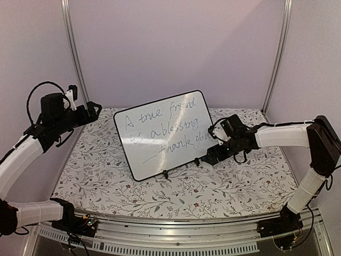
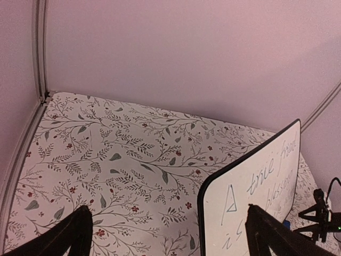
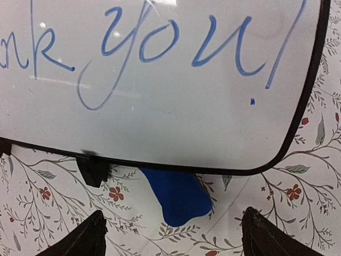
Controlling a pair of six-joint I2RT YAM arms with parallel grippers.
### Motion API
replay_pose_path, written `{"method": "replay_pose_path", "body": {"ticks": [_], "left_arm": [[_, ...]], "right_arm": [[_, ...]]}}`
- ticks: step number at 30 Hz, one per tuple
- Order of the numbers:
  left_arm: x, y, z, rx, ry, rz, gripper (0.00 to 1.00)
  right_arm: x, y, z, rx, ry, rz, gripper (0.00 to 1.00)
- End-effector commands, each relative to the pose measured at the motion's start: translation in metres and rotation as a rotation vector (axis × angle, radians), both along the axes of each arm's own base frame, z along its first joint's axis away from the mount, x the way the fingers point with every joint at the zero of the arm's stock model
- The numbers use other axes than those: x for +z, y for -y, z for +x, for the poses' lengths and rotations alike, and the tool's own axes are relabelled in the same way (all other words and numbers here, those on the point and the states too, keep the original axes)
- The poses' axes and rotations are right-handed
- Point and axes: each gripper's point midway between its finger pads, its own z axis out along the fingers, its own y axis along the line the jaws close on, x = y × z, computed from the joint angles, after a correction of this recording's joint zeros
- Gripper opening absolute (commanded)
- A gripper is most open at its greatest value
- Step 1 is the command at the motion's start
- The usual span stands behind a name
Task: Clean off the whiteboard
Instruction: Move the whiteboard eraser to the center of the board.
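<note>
Evidently nothing was erased yet: the glossy white, black-framed whiteboard [image 1: 165, 136] stood propped on the floral-patterned bench [image 1: 240, 186], its blue handwriting [image 1: 168, 128] intact. The left hand [image 1: 95, 110] and right hand [image 1: 209, 157] gaped wide, empty. A small blue eraser block [image 3: 176, 200] lay partly hidden under the board's lower edge.

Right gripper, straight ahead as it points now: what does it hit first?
Probably the small blue block centred between the right gripper's open fingers; the black-framed white whiteboard's bottom edge sits just beyond it, depth unclear.
</note>
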Motion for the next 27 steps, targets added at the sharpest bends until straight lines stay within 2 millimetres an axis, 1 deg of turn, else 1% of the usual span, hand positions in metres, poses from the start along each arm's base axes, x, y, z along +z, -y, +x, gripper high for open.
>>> {"method": "replay_pose_path", "body": {"ticks": [1,4,8,11,14,16,19,22,24,27], "left_arm": [[-0.006,-0.003,0.002,0.009,-0.008,-0.003,1.00],[-0.008,-0.004,0.002,0.013,-0.014,-0.001,1.00],[-0.008,-0.004,0.003,0.012,-0.015,-0.001,1.00],[-0.008,-0.004,0.003,0.010,-0.015,-0.001,1.00],[-0.008,-0.004,0.003,0.012,-0.017,-0.002,1.00],[-0.008,-0.004,0.003,0.011,-0.016,-0.002,1.00],[-0.009,-0.004,0.003,0.011,-0.019,-0.003,1.00],[-0.010,-0.004,0.003,0.011,-0.021,-0.001,1.00],[-0.010,-0.004,0.003,0.010,-0.023,-0.001,1.00],[-0.012,-0.004,0.004,0.009,-0.028,-0.002,1.00]], "right_arm": [[-0.015,-0.004,0.017,-0.005,-0.010,-0.061,0.87],[-0.023,-0.008,0.022,0.010,-0.018,-0.078,0.87],[-0.034,-0.008,0.024,0.022,-0.035,-0.098,0.87],[-0.044,-0.007,0.020,0.041,-0.049,-0.111,0.82],[-0.050,-0.007,0.016,0.065,-0.051,-0.109,0.73],[-0.051,-0.008,0.013,0.073,-0.050,-0.094,0.65],[-0.051,-0.012,0.009,0.087,-0.052,-0.069,0.55],[-0.050,-0.011,0.005,0.083,-0.056,-0.053,0.41],[-0.048,-0.009,0.002,0.077,-0.060,-0.050,0.37],[-0.047,0.000,-0.009,0.010,-0.091,-0.041,0.29]]}}
